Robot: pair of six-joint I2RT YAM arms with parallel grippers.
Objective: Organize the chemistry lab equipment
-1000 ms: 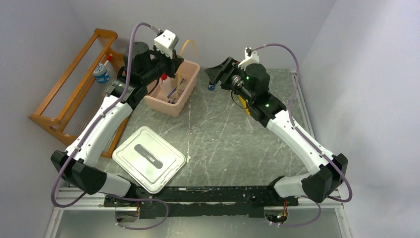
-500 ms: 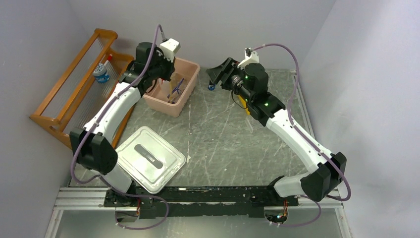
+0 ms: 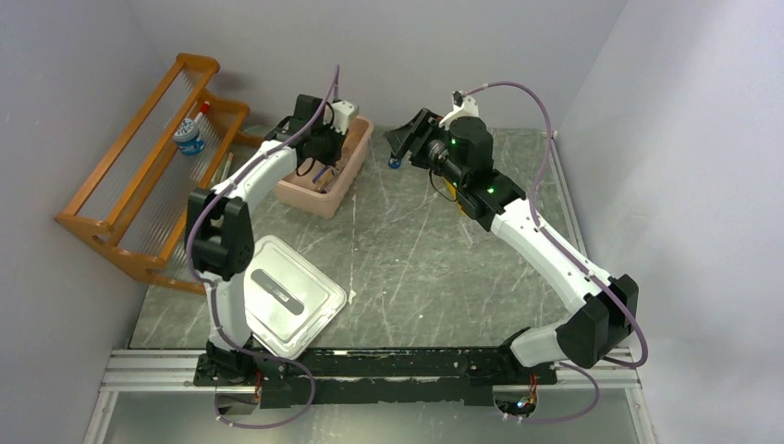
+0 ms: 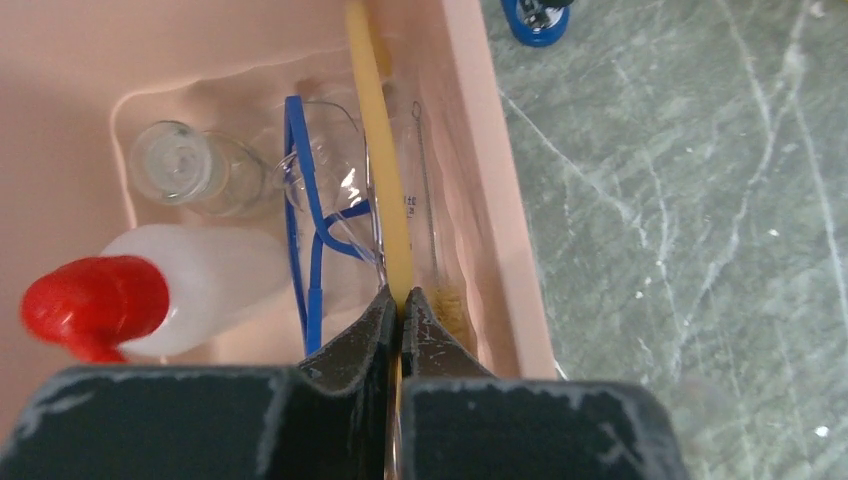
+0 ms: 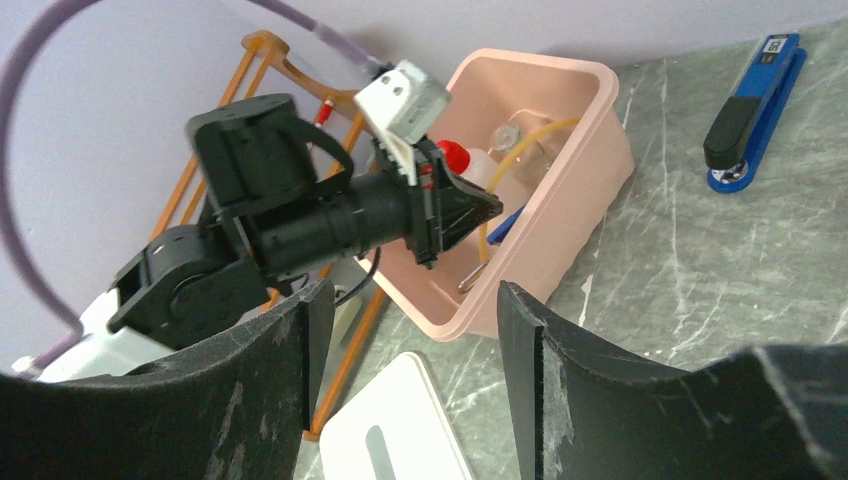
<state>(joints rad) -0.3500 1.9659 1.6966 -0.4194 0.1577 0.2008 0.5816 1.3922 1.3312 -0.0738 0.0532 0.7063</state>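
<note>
Pink tub (image 4: 500, 200), stowing step I'd say: right gripper (image 5: 408, 300) spread, empty; left gripper (image 4: 400, 320) over it, red-capped bottle (image 4: 190, 285) to its left, pinching the tan hose (image 4: 375, 130) running ahead of its tips; next needs clean release, straight lift-out.

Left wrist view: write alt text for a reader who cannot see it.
The left gripper is shut on a tan rubber hose that runs along one wall inside a pink tub. Beside it in the tub lie a white red-capped squeeze bottle, a small clear jar and blue-framed safety glasses.
</note>
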